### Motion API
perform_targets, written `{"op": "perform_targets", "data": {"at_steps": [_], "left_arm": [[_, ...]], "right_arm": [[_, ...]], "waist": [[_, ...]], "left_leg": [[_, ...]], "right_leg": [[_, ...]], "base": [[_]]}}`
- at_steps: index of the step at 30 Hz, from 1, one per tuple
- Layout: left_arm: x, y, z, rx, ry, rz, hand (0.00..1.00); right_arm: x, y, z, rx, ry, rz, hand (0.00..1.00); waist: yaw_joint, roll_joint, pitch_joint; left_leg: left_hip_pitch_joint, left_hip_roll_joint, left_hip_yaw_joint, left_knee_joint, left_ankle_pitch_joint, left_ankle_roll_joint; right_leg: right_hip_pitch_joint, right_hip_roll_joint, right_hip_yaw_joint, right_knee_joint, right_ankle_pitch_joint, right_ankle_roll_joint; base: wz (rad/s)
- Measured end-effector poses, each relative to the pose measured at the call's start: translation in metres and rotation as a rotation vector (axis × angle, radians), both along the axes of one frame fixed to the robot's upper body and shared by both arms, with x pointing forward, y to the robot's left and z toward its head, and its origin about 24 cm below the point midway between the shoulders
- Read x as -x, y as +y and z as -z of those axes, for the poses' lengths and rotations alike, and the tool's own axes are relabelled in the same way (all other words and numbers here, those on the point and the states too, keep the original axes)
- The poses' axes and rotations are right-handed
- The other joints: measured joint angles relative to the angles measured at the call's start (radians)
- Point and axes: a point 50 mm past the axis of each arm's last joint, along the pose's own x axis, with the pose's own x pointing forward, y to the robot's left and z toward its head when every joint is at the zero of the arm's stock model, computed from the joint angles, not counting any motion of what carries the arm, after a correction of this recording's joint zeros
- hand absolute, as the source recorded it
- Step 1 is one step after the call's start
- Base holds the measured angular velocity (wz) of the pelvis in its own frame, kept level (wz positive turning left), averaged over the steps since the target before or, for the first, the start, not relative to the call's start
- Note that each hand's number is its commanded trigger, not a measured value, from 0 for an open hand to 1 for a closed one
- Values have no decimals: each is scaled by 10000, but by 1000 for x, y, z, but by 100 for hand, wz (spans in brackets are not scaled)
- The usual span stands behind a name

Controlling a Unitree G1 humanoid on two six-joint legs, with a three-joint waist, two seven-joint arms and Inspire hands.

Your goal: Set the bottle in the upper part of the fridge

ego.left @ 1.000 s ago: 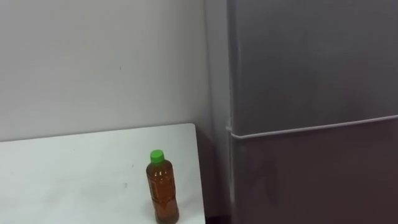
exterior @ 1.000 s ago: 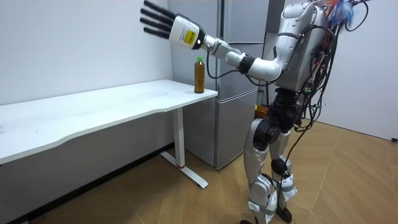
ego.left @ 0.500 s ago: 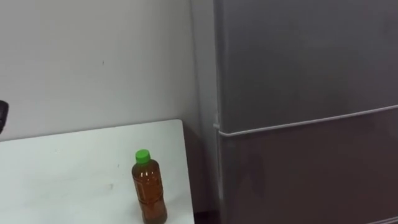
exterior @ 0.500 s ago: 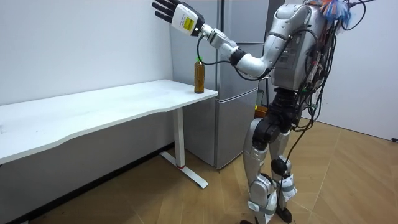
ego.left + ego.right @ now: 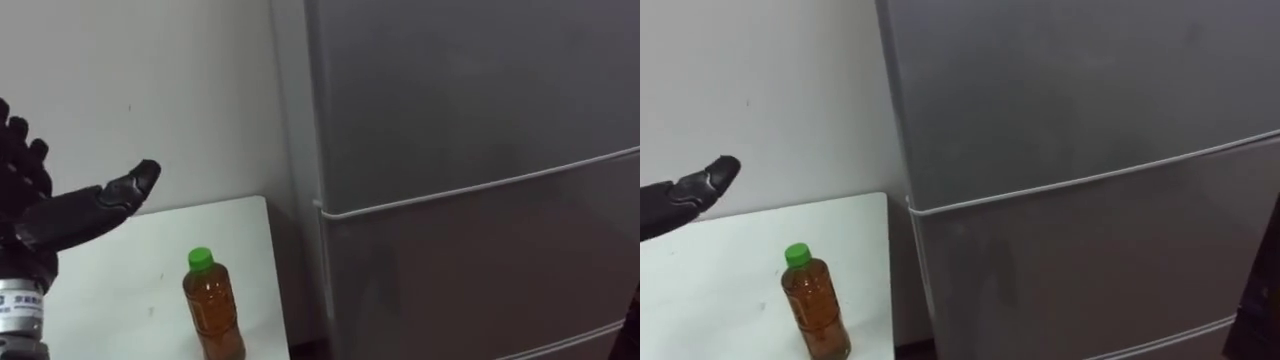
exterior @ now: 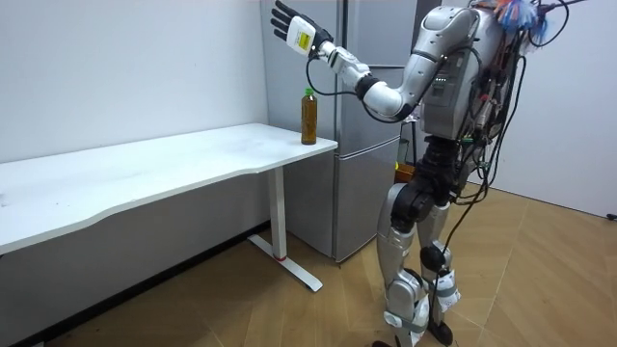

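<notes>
The bottle (image 5: 212, 315) holds amber liquid under a green cap and stands upright near the table's right end, close to the fridge; it also shows in the right eye view (image 5: 815, 305) and the room view (image 6: 308, 116). The grey fridge (image 5: 470, 120) has both doors closed, and a pale seam separates the upper door from the lower door (image 5: 480, 270). My left hand (image 5: 60, 215) is raised at the left, open with straight fingers, above and left of the bottle and not touching it. In the room view that hand (image 6: 292, 24) is held high near the fridge's top corner.
The white table (image 5: 130, 260) ends just short of the fridge, leaving a narrow gap. A plain white wall (image 5: 150, 90) stands behind it. In the room view I stand on a wooden floor (image 6: 540, 289) facing the fridge (image 6: 371, 173).
My raised left hand has swung from over the table toward the fridge and has come into the eye view at the left. The head camera has turned right. The bottle has stayed put.
</notes>
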Motion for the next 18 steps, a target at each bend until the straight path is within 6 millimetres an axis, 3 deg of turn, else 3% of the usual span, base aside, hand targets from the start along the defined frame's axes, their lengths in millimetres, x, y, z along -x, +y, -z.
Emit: {"op": "perform_targets", "data": {"at_steps": [5, 9, 14, 18], "left_arm": [[-7, -17, -6, -349, -140, 1013, 0], [-17, -33, 3, -561, 487, 1941, 0], [-22, -41, 4, -704, 762, 2495, 0], [-26, -46, -6, -868, 469, 2864, 0]], "right_arm": [[-4, 1, 1, -97, 77, -20, 0], [-7, 1, 0, -156, 67, -57, 0], [-12, 2, 0, -248, -77, -147, 0], [-13, 2, 0, -326, 16, -195, 0]], "waist": [[-155, 16, -8], [-406, 60, -13], [-657, 93, -28], [-791, 101, -34]], "left_leg": [[-65, -4, 61, -3, 0, 0], [-85, -2, 92, -16, 1, 0], [-83, 2, 147, -17, 1, 0], [-27, 12, 276, -16, 1, 0]], "right_leg": [[-88, 5, 95, 0, 23, 13], [-94, 11, 103, -2, 48, 12], [-115, 7, 123, -7, 47, 11], [-107, 6, 160, 0, 47, 11]], "base": [[-5], [0], [-4], [-4]]}}
